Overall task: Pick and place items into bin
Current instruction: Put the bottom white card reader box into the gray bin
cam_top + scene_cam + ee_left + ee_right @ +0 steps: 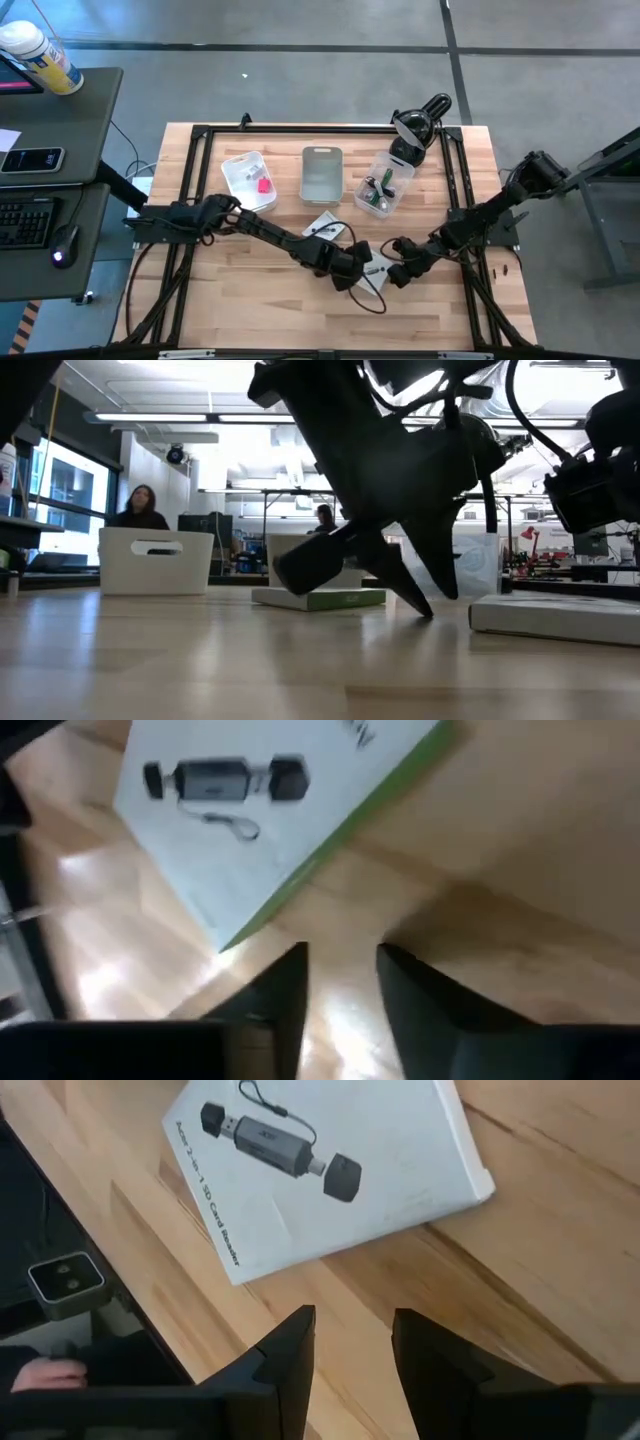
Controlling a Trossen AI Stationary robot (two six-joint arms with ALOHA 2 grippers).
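Both arms reach low over the near middle of the wooden desk [250,300], their tips close together. The left pincer [352,268] has its fingers [275,1000] spread a little with nothing between them, and a white card box with a green edge [260,830], printed with a black card reader, lies flat on the desk just beyond the fingertips, apart from them. The right pincer [397,262] is likewise parted and empty; in its wrist view a second white card box [330,1175] lies flat just ahead of its fingers [285,1355], not touching. Farther back stand three containers in a row: a clear tray on the left [248,180] holding a pink block [264,184], a pale bin [321,172] in the middle, and a clear tub on the right [384,184] holding green and dark pieces. In the low view, two people [140,507] show in the room behind.
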